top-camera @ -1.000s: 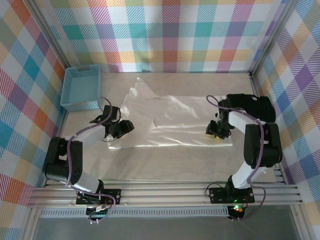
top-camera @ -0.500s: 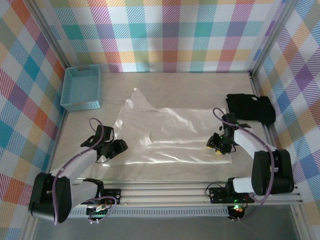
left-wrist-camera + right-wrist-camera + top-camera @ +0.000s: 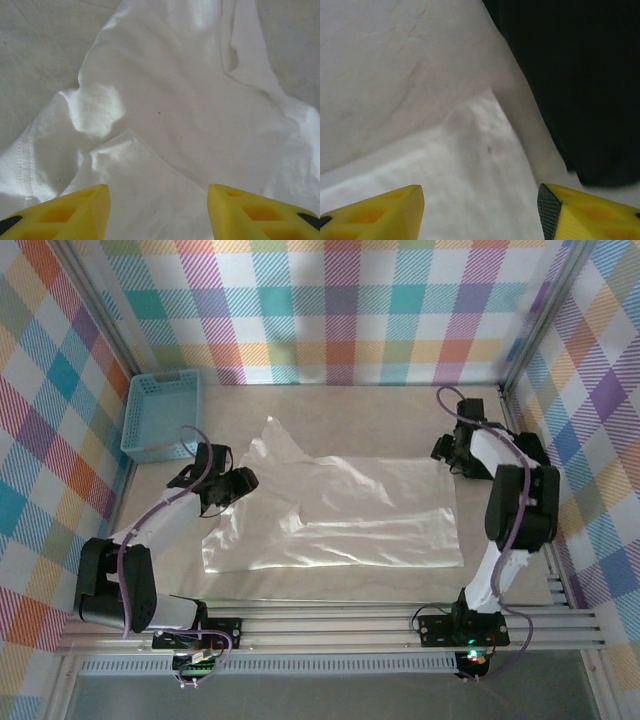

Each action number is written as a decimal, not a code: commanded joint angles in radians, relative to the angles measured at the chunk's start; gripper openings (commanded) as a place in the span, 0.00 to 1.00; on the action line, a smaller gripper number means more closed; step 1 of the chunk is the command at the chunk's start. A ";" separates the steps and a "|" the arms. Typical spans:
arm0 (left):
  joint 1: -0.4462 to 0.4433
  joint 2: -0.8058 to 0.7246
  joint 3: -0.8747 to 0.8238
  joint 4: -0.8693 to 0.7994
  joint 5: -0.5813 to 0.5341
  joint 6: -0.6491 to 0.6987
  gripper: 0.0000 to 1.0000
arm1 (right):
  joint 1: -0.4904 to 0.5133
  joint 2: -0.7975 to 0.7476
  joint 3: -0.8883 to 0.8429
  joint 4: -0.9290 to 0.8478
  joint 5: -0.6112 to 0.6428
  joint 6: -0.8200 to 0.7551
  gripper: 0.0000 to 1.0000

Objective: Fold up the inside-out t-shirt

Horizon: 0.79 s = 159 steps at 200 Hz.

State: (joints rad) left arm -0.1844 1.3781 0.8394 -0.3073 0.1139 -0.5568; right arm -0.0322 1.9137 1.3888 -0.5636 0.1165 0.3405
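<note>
The basket sits beyond the far left corner of the shirt, well apart from it.

My left end effector hangs over the shirt's left edge, where the cloth is rumpled. From my left wrist I see its yellow fingers spread apart with nothing between them, released. Below them lie soft white folds and a stitched hem at the left.

The shirt lies spread on the table, mostly flat. One flap reaches out from its far left side, and a few long creases run across its middle. Its right edge is straight.

My right end effector hovers over the shirt's far right corner. It is also released, and its yellow fingers stand wide with nothing held. The white corner shows beneath them.

The black garment lies just right of that corner, with a narrow strip of bare table between the two cloths.
</note>
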 commanded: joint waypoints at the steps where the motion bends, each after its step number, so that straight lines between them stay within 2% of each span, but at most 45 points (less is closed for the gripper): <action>1: 0.007 0.011 0.020 0.003 0.012 0.023 0.54 | 0.005 0.112 0.124 -0.093 0.019 -0.057 0.61; 47: 0.008 0.037 0.034 0.003 0.020 0.035 0.54 | 0.005 0.250 0.243 -0.146 0.032 -0.072 0.53; 100: 0.008 0.113 0.135 0.017 -0.022 0.047 0.54 | 0.005 0.284 0.268 -0.161 0.005 -0.112 0.20; 128: 0.013 0.236 0.283 0.016 -0.076 0.076 0.54 | 0.005 0.280 0.276 -0.150 -0.014 -0.140 0.12; 159: 0.024 0.460 0.526 -0.028 -0.134 0.147 0.54 | 0.005 0.263 0.265 -0.129 -0.027 -0.161 0.07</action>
State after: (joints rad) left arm -0.1757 1.7031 1.2171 -0.3084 0.0460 -0.4835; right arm -0.0315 2.1761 1.6497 -0.6823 0.1177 0.2142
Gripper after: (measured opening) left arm 0.541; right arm 0.087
